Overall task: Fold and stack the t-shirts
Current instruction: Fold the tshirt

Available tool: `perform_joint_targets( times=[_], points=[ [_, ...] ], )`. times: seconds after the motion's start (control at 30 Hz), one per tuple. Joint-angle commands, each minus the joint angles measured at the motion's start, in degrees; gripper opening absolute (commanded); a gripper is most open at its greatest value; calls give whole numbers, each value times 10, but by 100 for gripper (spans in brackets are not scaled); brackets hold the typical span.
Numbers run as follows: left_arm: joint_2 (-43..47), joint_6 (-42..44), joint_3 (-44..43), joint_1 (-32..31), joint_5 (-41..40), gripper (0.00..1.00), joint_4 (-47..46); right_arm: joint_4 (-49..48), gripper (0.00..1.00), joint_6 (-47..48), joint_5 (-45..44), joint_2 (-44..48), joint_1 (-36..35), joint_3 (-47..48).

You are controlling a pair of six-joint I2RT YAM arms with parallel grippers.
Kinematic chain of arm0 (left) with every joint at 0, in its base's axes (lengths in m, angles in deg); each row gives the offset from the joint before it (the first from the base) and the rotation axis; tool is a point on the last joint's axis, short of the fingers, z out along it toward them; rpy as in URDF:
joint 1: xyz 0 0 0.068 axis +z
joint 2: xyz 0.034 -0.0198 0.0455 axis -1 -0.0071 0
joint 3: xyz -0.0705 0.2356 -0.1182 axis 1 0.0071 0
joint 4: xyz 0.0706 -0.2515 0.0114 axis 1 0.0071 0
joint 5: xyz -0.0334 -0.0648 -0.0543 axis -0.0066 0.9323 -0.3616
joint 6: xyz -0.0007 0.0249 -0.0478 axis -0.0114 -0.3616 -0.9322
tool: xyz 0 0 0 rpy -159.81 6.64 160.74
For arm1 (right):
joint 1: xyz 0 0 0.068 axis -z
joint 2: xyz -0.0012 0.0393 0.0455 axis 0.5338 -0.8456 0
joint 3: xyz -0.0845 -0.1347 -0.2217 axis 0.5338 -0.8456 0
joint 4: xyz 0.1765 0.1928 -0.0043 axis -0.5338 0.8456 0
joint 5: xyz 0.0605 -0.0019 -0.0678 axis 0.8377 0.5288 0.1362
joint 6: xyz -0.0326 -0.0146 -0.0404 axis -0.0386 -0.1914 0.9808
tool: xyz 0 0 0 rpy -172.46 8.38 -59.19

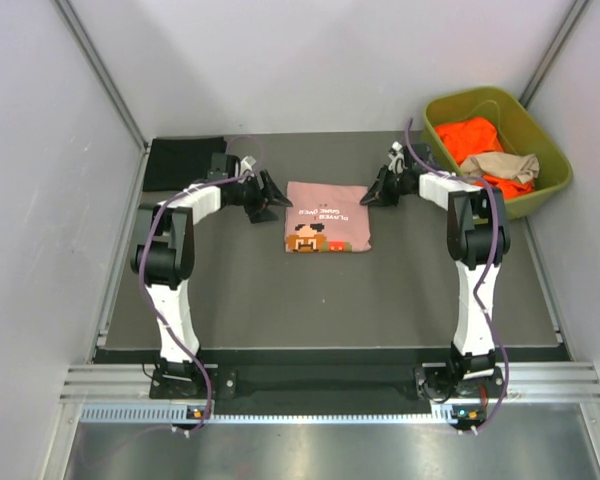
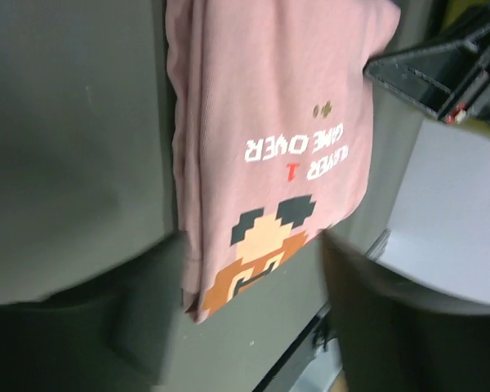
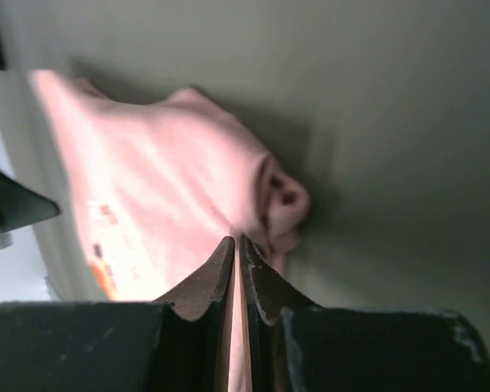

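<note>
The table (image 1: 240,300) carries everything. The olive bin (image 1: 550,185) sits close by the right gripper's outer side, with an orange t-shirt (image 1: 468,135) and a tan t-shirt (image 1: 507,165) heaped in it unfolded. A black t-shirt (image 1: 180,162) lies flat just behind the left gripper's outer side.

The pink t-shirt (image 1: 325,215) lies between the two grippers as a folded rectangle, print up. The left gripper (image 1: 268,197) is just beside its edge with fingers spread and nothing in them. The right gripper (image 3: 238,239) is at the opposite corner with its fingers pressed nearly together. A sliver of pink shows in the slit, but I cannot tell whether cloth is caught.

The pink fold looks finished — this reads as the let-go. Next, probably, comes moving it onto the black one, which calls for a grip through all the layers so the fold holds — then fetching a shirt from the bin.
</note>
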Motion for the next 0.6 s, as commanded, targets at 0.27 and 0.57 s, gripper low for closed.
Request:
perform_joint_targets(
  times=[0.27,0.57],
  points=[
    [-2,114,-79,3,-45,94,54,119,9,121,-112,16,11,57],
    [30,92,-79,5,-65,79,55,204,27,172,-197,116,-36,103]
  ],
)
